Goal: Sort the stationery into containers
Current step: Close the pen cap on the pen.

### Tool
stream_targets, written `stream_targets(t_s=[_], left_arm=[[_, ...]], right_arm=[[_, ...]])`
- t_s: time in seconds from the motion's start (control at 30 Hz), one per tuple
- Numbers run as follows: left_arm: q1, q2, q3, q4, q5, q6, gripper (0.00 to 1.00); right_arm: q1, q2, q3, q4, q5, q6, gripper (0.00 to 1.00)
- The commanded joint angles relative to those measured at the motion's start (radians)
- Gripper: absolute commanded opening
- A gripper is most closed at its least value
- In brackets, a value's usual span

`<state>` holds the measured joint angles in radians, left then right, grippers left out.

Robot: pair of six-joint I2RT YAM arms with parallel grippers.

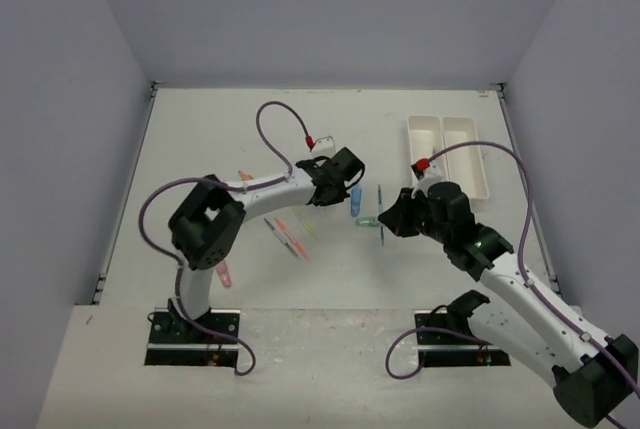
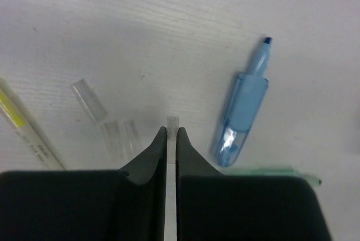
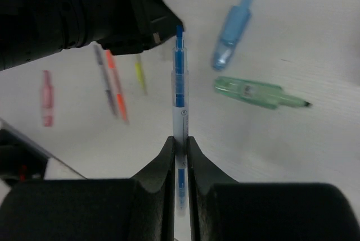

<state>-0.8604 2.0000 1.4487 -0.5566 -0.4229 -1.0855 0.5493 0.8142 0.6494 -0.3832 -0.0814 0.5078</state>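
**A:** What is the left tool (image 2: 172, 135) doing?

**B:** Its jaws are pressed together on a small clear cap (image 2: 172, 122). The end of the cap pokes out just above the tips, in the middle of the left wrist view. An uncapped blue marker (image 2: 242, 112) lies on the surface (image 2: 169, 16) just to its right. Three loose clear caps (image 2: 90, 100) lie to its left.

**A:** And the right tool (image 3: 179, 142)?

**B:** It is pinching a thin blue pen (image 3: 179, 83). The pen runs straight up the frame from between the jaws. It is not touching the surface.

**A:** Where is everything else?

**B:** In the overhead view, a green marker (image 1: 367, 221) lies at centre, just left of the right tool. Two orange pens (image 1: 290, 237) sit left of centre. A pink marker (image 1: 225, 274) is at lower left, near the left arm's base. The two white trays (image 1: 425, 139) stand side by side at upper right, apart from both tools.
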Motion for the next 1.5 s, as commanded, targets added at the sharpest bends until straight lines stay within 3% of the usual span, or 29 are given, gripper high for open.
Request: stream_targets(t_s=[0.0,0.03,0.07,0.13,0.3,0.53,1.47], left_arm=[[-0.008,-0.467,-0.246,0.481,0.113,0.292,0.00],[-0.008,-0.539,-0.393,0.598,0.152,0.346,0.00],[-0.008,-0.616,-0.398,0.698,0.193,0.363,0.00],[-0.009,-0.837,-0.616,0.948,0.285,0.383,0.00],[-0.011,-1.071,-0.801,1.173,0.412,0.396,0.00],[-0.011,-1.152,-0.825,1.173,0.507,0.401,0.00],[-0.011,-1.155,-0.847,1.190,0.535,0.386,0.00]], right_arm=[[0.019,-0.138,-0.239,0.555,-0.429,0.174,0.00],[0.035,-0.157,-0.271,0.646,-0.461,0.200,0.00],[0.063,-0.171,-0.290,0.713,-0.476,0.214,0.00],[0.193,-0.188,-0.289,0.782,-0.383,0.198,0.00],[0.310,-0.121,-0.215,0.833,-0.342,0.195,0.00],[0.408,-0.054,-0.083,0.736,-0.227,0.116,0.00],[0.416,-0.086,-0.026,0.594,-0.120,0.066,0.00]])
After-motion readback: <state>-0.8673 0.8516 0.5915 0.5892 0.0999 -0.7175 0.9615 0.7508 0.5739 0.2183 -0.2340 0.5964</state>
